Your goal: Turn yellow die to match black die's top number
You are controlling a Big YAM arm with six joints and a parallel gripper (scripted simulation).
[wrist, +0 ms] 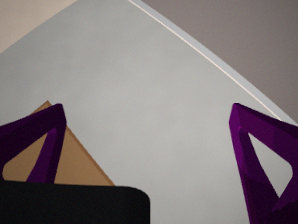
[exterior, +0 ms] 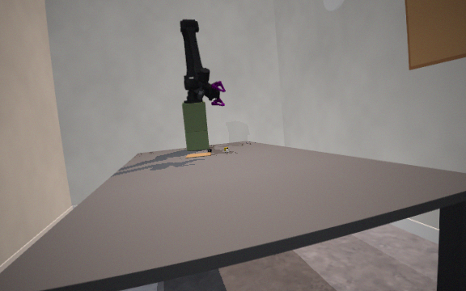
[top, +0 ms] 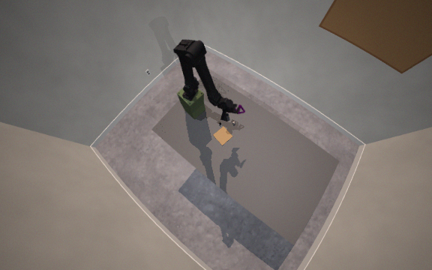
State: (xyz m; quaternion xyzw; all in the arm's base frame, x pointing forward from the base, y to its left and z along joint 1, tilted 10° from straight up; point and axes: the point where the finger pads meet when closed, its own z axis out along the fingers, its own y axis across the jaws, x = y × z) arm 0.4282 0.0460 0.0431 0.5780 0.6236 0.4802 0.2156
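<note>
Yellow die (exterior: 226,149): a small speck in the exterior view, centre frame, on the bare surface (exterior: 257,194) just right of the orange mat (top: 223,135) and apart from it, not on the mat. Its top face is too small to read. In the top view a pale speck (top: 234,121) lies just above and right of the mat, colour unclear. Black die (exterior: 209,150): a dark speck at the mat's right end; on the mat or beside it, cannot tell; its face is unreadable.

Mat lies near the surface's upper-left edge in the top view, close to the green pedestal (top: 196,106). A wide stretch of surface runs toward the lower right.

Wrist view shows only wall, a brown board and the purple fingers; no dice in it.

Arm (top: 201,75) rises from the pedestal, folds at a high elbow and slopes down to the right. Gripper (top: 239,109) hangs well above the dice, spread to full width, holding nothing.
</note>
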